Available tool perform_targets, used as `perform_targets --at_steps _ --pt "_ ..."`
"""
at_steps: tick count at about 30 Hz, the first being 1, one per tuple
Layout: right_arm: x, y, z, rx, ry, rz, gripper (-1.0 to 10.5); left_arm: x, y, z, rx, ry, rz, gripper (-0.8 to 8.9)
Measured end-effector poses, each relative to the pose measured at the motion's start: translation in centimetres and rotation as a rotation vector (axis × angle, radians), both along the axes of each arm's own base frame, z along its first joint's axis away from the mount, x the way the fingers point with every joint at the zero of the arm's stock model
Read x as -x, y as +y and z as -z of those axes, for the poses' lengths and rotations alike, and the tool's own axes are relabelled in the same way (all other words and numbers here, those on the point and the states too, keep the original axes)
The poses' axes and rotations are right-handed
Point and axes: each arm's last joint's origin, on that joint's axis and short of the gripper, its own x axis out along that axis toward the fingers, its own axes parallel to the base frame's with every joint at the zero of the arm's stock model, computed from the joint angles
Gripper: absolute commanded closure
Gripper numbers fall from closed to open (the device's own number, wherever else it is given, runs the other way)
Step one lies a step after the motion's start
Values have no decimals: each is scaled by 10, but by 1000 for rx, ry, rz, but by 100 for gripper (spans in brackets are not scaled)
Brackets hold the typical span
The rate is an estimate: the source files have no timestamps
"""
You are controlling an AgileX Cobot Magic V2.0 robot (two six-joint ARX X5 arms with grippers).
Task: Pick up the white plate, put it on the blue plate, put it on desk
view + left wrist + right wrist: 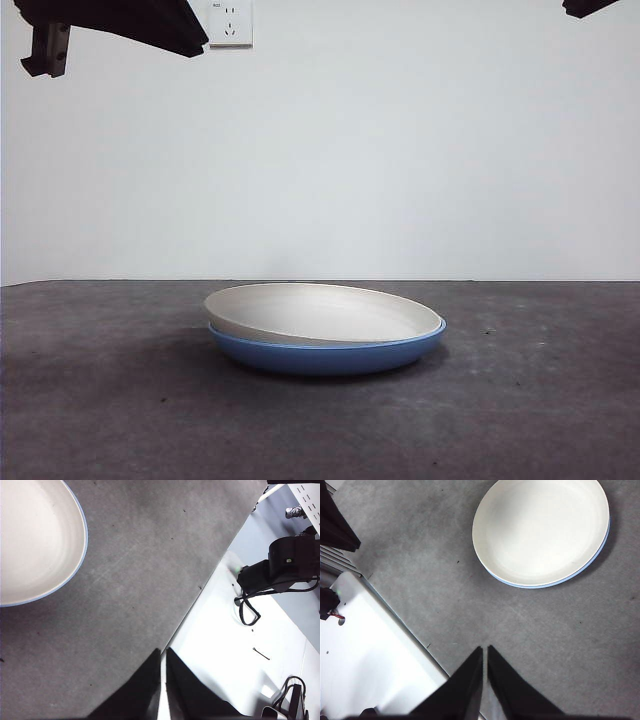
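The white plate (318, 312) sits nested in the blue plate (330, 355), the pair resting near the middle of the dark grey worktop (100, 400). In the front view the white plate is slightly off centre and tilted: its rim rides higher and overhangs a little on one side, while on the other side it drops down inside the blue rim. Only a thin blue edge shows around it from above, both in the right wrist view, white plate (540, 530) over blue plate (600, 545), and in the left wrist view, white plate (35, 540) with a blue sliver (75, 572) along its rim.

Neither pincer touches the plates. The left pincer (163, 652) hangs over the worktop's (130, 570) edge, well apart from the plates, its two black jaws drawn together with only a hairline slit between them and nothing in their grip. The right pincer (484, 650) hangs over the worktop (560, 645) near its own edge, also clear of the plates, jaws likewise pressed nearly together and empty.

In the front view both arms show only as dark shapes at the top corners, a larger one at one corner (110, 25) and a small tip at the other (590, 6). A wall socket (230, 22) sits on the pale wall behind.
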Motion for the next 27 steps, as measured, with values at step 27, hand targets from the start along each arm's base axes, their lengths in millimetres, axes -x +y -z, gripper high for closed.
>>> perform_targets --at_steps 27 --pt "0 0 0 0 -1 0 939 75 130 -61 -47 -1198 -1033 795"
